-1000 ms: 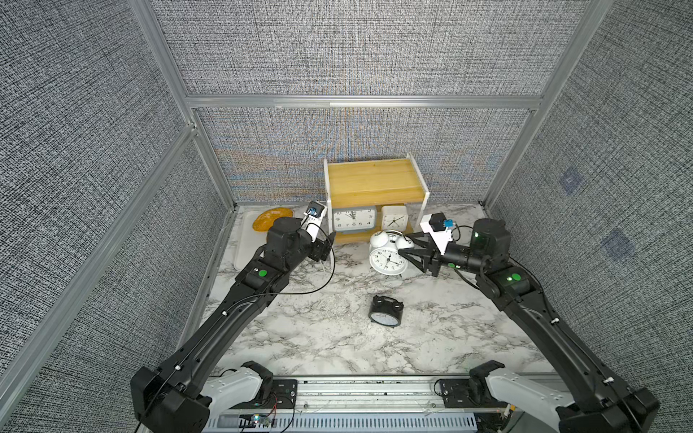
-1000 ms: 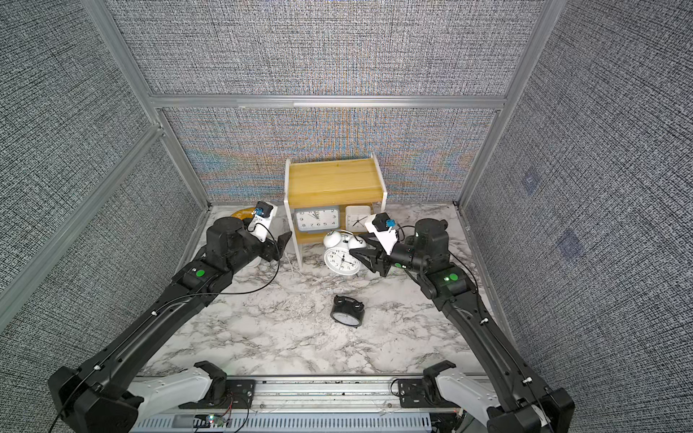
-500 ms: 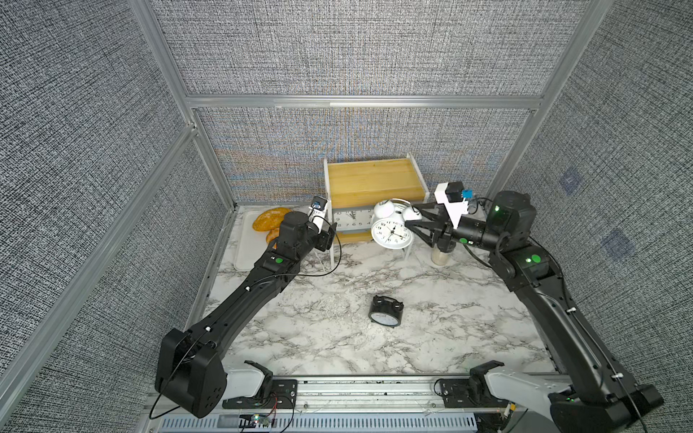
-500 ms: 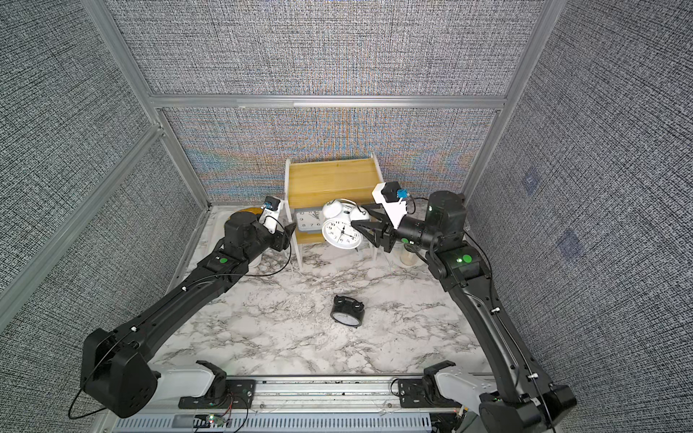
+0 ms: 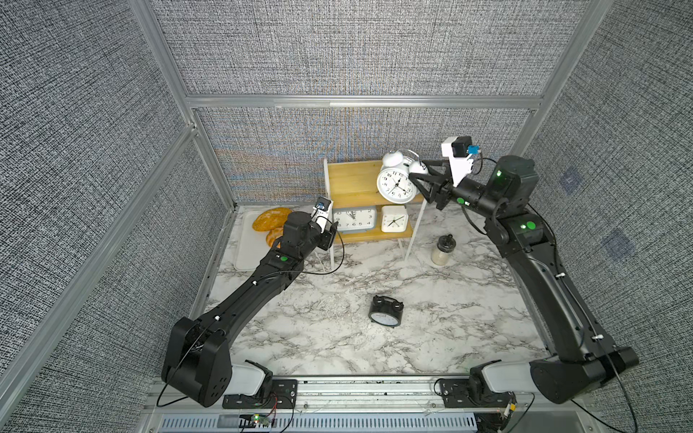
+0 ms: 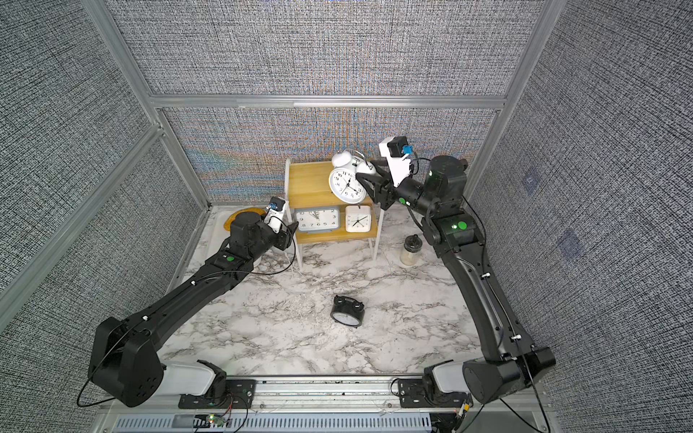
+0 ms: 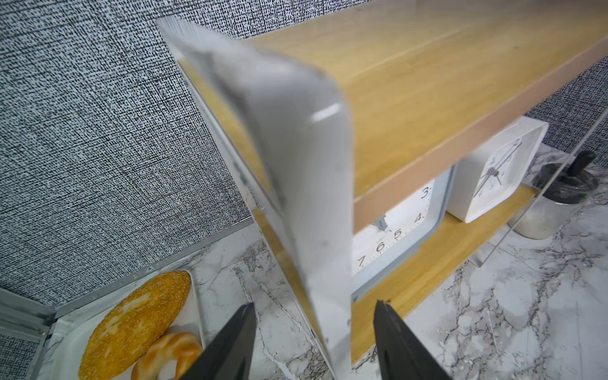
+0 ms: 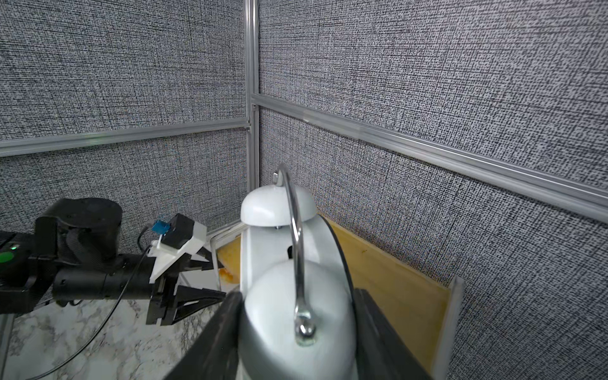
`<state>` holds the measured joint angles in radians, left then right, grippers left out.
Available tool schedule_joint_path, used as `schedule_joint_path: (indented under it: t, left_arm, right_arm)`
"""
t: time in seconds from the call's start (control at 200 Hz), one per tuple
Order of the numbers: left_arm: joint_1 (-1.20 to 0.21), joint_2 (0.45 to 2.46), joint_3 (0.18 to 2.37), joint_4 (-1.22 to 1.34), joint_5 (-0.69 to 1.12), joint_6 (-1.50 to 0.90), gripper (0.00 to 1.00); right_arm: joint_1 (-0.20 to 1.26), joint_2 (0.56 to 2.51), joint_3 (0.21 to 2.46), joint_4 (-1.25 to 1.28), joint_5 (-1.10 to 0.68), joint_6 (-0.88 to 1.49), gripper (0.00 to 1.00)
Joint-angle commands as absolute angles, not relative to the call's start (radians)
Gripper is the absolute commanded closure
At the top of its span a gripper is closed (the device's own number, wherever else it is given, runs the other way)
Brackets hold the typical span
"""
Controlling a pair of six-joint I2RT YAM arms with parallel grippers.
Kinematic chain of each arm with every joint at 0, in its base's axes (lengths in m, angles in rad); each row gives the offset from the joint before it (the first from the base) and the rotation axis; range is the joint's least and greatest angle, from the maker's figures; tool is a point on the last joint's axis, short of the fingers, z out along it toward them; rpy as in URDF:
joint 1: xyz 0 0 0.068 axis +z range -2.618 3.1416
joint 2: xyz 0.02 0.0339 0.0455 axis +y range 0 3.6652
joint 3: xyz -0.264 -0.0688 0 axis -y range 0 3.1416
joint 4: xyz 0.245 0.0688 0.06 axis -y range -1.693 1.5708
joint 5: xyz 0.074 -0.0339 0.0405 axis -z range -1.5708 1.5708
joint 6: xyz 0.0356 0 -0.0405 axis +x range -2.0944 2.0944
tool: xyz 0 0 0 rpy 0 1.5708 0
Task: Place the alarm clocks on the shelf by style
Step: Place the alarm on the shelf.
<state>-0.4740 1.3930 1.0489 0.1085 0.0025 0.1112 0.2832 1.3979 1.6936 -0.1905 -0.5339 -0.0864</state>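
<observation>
Four clocks. White twin-bell [image 5: 395, 185]: pinched by right gripper [image 5: 418, 180] over shelf [image 5: 352, 180] top board, 3 o'clock end, seemingly the round-style tier. Grey [image 5: 354, 218] and square [image 5: 394, 218]: lower board. Black twin-bell [image 5: 385, 316]: on table [image 5: 318, 337], 6 o'clock of shelf. Left gripper [image 7: 314, 304]: jaws apart astride shelf post [image 7: 316, 197], likely to steady it.

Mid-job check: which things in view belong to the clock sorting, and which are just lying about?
Part of the job:
white bell clock, in the right arm's grip
black bell clock, on the table
grey-blue clock
white square clock
shelf

Just lying about:
jar
tray
bread
</observation>
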Motion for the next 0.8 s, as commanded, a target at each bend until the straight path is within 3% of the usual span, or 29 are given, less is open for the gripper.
schedule_joint_path:
  t: [0.0,0.285,0.796]
  left_arm:
    - [-0.469,1.406,1.051,0.155,0.002,0.142,0.39]
    - [-0.466,1.428,1.068,0.147,0.019,0.157,0.45]
    - [-0.454,1.434,1.081,0.121,0.013,0.175,0.52]
  right_arm:
    - [0.286,1.441,1.749,-0.113,-0.433,-0.095,0.65]
    - [0.287,1.561,1.854,-0.098,-0.364,-0.132,0.65]
    - [0.29,1.789,2.145,-0.338,-0.425,-0.219,0.65]
